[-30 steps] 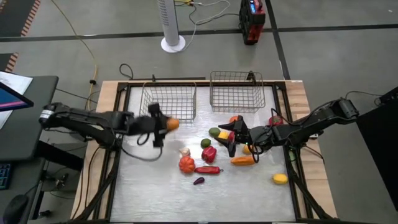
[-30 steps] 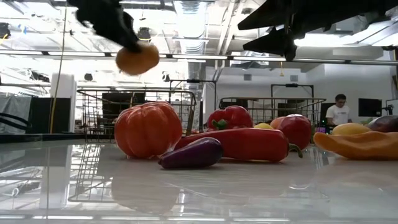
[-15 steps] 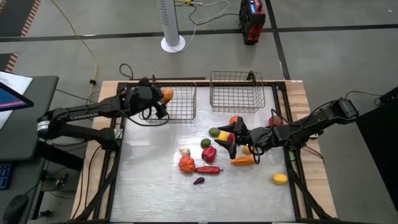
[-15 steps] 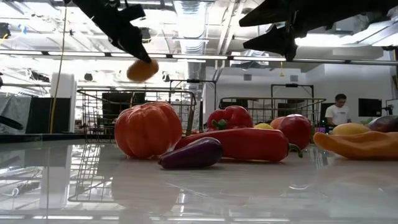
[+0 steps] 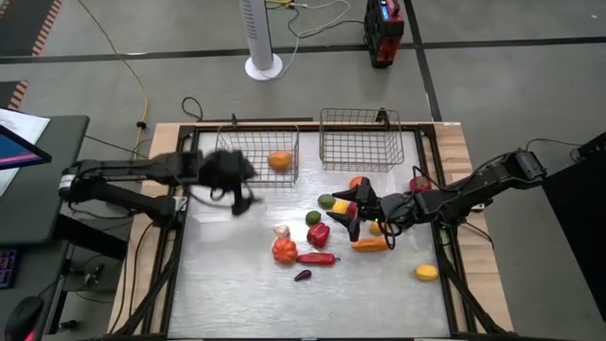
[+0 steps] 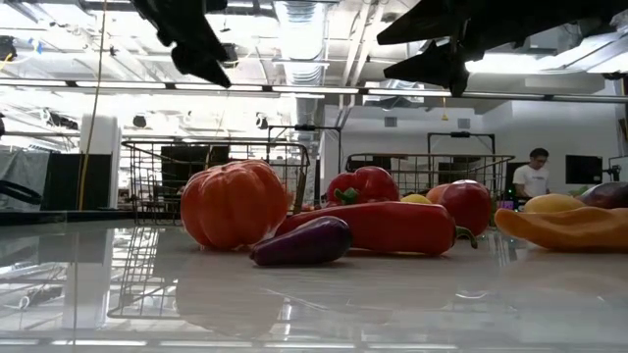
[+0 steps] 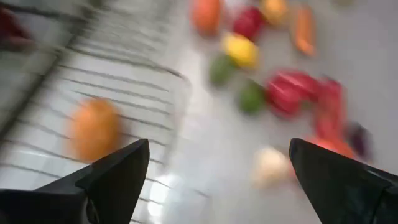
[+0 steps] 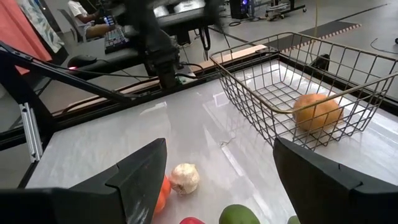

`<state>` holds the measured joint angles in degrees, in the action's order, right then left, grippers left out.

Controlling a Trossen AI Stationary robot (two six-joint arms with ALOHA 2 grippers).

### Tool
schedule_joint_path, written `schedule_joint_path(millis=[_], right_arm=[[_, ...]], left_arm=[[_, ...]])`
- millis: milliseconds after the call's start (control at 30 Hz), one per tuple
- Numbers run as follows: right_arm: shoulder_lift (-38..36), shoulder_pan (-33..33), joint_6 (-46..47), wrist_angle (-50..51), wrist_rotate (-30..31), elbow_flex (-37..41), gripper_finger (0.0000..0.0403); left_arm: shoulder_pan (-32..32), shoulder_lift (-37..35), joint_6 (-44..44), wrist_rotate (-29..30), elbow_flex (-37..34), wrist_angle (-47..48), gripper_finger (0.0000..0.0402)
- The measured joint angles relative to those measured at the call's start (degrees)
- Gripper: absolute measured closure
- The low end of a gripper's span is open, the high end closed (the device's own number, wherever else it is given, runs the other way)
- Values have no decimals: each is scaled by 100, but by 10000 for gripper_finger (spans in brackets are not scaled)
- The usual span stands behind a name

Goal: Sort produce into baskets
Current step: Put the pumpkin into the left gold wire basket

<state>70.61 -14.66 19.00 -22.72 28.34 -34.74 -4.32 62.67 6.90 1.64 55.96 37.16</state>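
1. Left claw (image 5: 237, 180), fingers apart and empty, hovers beside the left basket (image 5: 254, 140), which holds one orange fruit (image 5: 279, 160).
2. The produce (image 5: 318, 234) on the tabletop (image 5: 227, 284) looks light, hard and slick; grip each across its middle.
3. The right basket (image 5: 361, 140) looks empty; right claw (image 5: 348, 210) gapes above the pile.

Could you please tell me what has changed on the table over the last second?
The left gripper carried the orange fruit from above the table to the left basket, let it go there, and has pulled back toward the table's left side with its fingers open. The right gripper stayed open over the produce pile, and the loose pieces and the right basket have not moved.
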Motion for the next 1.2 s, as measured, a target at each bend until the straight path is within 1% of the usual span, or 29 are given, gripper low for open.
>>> schedule_joint_path(millis=[100,167,267,367,467,600,733,833,967,1100,1200], right_arm=[[0,0,0,3,1,0,80],[0,0,0,2,2,-2,80],[-1,0,1,-3,2,-2,80],[-2,10,0,-2,2,-2,80],[-2,17,-2,-2,2,-2,80],[-2,17,-4,-2,2,-2,80],[-1,17,-20,11,2,-2,80],[-2,13,-19,49,2,-2,80],[-1,13,0,161,7,-2,80],[-2,13,1,160,9,-2,80],[-2,13,4,130,11,-2,80]], left_arm=[[880,346,249,-36,2,-105,33],[1416,653,207,115,0,-263,33],[2016,1153,34,405,0,-612,33],[2371,1678,188,665,6,-1002,33],[2544,2188,223,720,123,-1133,33],[2689,2789,32,808,423,-1287,30],[2761,3368,-400,1302,736,-1208,20],[2795,3669,-695,1429,871,-1161,17],[2820,3916,-814,1658,898,-891,17],[2809,3963,-643,1672,898,-712,18],[2811,3963,-614,1720,901,-676,30]])
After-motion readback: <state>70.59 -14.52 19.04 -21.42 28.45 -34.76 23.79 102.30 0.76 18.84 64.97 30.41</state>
